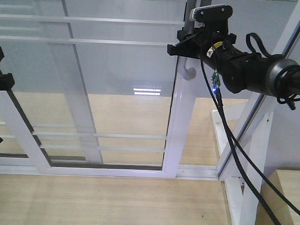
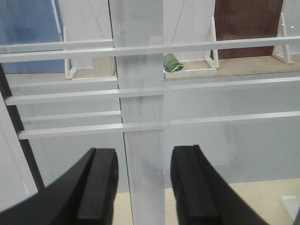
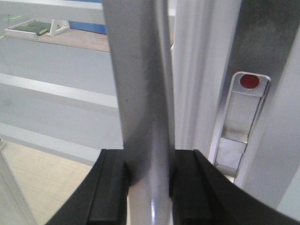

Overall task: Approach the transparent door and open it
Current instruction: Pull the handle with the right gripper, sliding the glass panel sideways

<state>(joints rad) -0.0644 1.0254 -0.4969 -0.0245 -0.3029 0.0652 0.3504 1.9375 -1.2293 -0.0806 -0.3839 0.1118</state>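
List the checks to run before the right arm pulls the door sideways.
1. Right hand shut on the handle: ok, both pads press against the bar.
2. Bar centred between the pads: ok.
3. Left hand free: ok, it is open and holds nothing. Whether it touches the transparent door: cannot tell.
4. Latch released: cannot tell. A red indicator shows beside the handle, but its meaning is unclear.
5. Cables clear of the frame: cannot tell. They hang loose across it.
6. Bottom track unobstructed: ok where visible.
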